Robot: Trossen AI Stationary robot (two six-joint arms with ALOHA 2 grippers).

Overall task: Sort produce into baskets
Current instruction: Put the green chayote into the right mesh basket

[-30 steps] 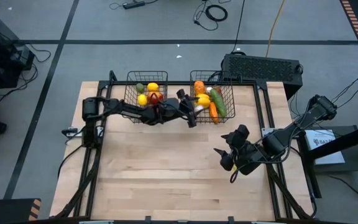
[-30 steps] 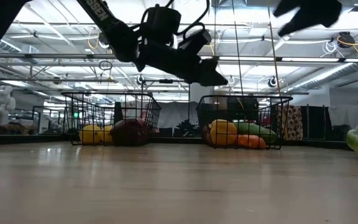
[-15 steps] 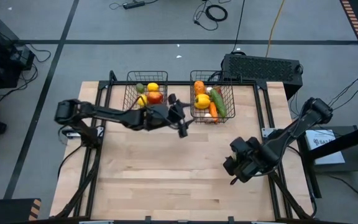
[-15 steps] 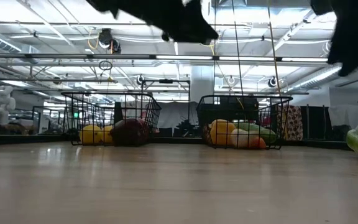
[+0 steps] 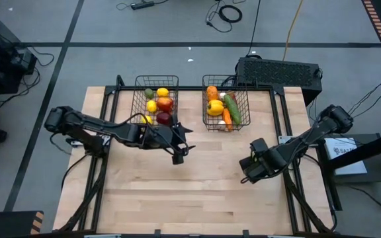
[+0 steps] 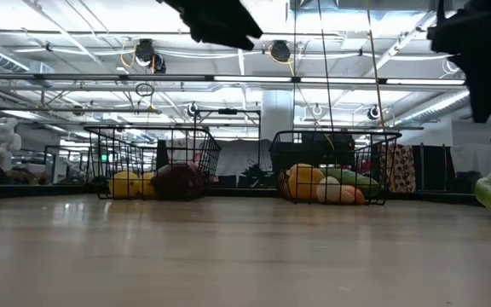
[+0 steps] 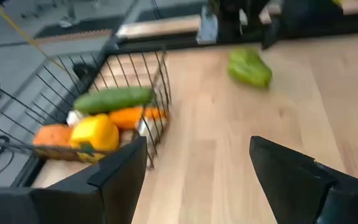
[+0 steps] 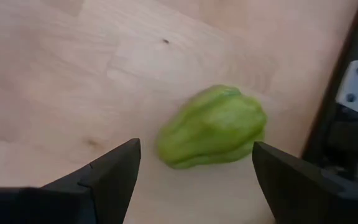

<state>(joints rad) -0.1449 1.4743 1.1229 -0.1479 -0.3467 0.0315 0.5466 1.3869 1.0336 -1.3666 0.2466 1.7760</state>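
Right gripper (image 8: 191,165) above the table's (image 5: 177,192) right edge, fingers spread wide and empty, straddling a green pepper (image 8: 213,127) lying on the wood beside the frame rail. Left gripper (image 7: 194,165) just near of the two baskets, jaws apart too, holding nothing. Left basket (image 5: 137,99) loaded with lemons (image 5: 163,92) and red apples (image 5: 165,103); right basket (image 5: 245,99) holding a yellow pepper (image 7: 95,134), carrot (image 7: 138,115), cucumber (image 7: 114,98) and garlic (image 6: 326,190). Only the green pepper seen outside. Likely risks: a smooth, rounded, lumpy shape squirting sideways out of closing fingers; a nudge rolling it off the table's right edge; fingertips striking the rail so close by. Later, snagging on the mesh rim during the drop.
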